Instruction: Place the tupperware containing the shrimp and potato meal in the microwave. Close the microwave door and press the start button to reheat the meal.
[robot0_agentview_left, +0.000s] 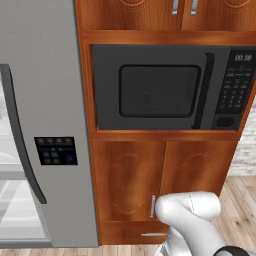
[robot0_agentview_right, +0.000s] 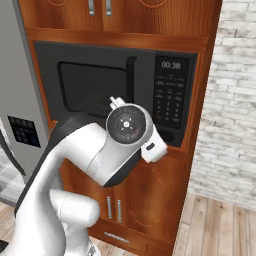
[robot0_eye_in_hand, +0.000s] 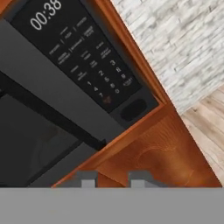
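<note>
Wooden cabinet (robot0_agentview_left: 130, 175), shut microwave door (robot0_agentview_left: 150, 92)

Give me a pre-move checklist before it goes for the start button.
1. microwave door shut flush with its frame: ok.
2. Tub on the turntable: cannot tell, the window is too dark.
3. keypad panel lit, clock reading 00:38: ok.
4. gripper lined up on the panel: not ok, its tips sit below the microwave, over the wooden cabinet.
5. Jaws narrowed for a press: ok, a small gap between the fingertips.
6. Which key is start: cannot tell, labels too small.
</note>
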